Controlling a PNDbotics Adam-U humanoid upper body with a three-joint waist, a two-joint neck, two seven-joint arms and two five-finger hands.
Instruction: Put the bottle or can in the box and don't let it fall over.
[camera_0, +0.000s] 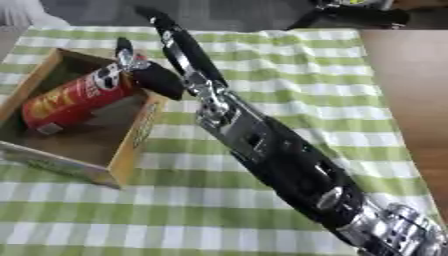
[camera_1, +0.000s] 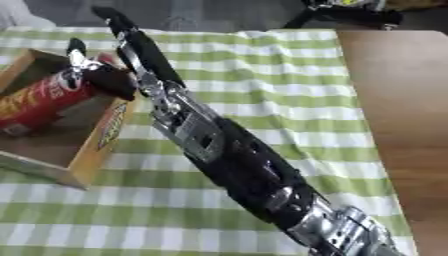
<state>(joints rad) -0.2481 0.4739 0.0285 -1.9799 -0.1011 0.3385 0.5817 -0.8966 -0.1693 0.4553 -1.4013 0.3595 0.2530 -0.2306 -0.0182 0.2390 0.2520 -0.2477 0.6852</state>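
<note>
green checked tablecloth (camera_0: 262, 55), brown tabletop (camera_1: 394, 100)

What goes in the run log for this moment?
right hand open at top of red cylindrical chip can | can tilted inside open cardboard box | not upright | left hand unseen

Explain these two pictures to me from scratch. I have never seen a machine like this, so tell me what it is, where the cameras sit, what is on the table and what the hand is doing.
Both pictures are the same moment, taken by two cameras side by side in a humanoid robot's head, looking down at its work. A person steers the robot.

The long black and silver thing crossing each picture is the robot's right arm, reaching in from the lower right. At its end is the right hand, whose fingers are spread open by the top of a red can.

The can leans tilted inside an open cardboard box, its bottom end low in the box, so it is not standing upright.

The box sits on a table covered by a green and white checked cloth. Bare brown tabletop shows to the right. The left hand is not visible.
</note>
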